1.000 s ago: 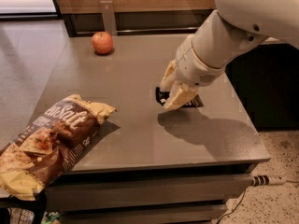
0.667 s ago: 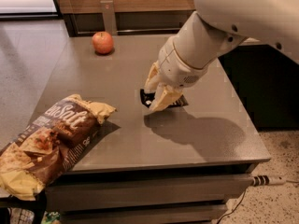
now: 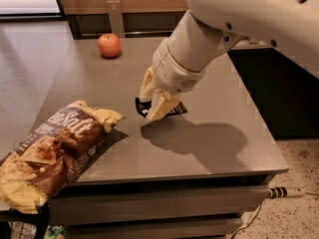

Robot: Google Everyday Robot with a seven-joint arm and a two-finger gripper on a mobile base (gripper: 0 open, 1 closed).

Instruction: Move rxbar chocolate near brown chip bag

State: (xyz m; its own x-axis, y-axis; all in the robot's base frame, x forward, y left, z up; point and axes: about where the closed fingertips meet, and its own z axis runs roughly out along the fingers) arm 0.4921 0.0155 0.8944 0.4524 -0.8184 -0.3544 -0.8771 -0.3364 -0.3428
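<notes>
The rxbar chocolate [image 3: 175,109], a small flat black wrapper, is between the cream fingers [image 3: 159,106] of my gripper [image 3: 150,107], just above the grey table top near its middle. The gripper is opening around the bar; most of the bar is hidden behind the fingers. The brown chip bag [image 3: 52,151], large, crinkled, dark brown and cream-yellow with white lettering, lies at the table's front left and hangs over the left edge. The gripper is a short way to the right of the bag's top end.
A red apple [image 3: 109,45] stands at the back left of the table [image 3: 224,148]. The table's right edge drops to a speckled floor with a cable [image 3: 286,192]. A dark counter and wood panel stand behind.
My gripper has moved left across the table with the rxbar chocolate in it, closer to the brown chip bag. The bag and the apple have not moved.
</notes>
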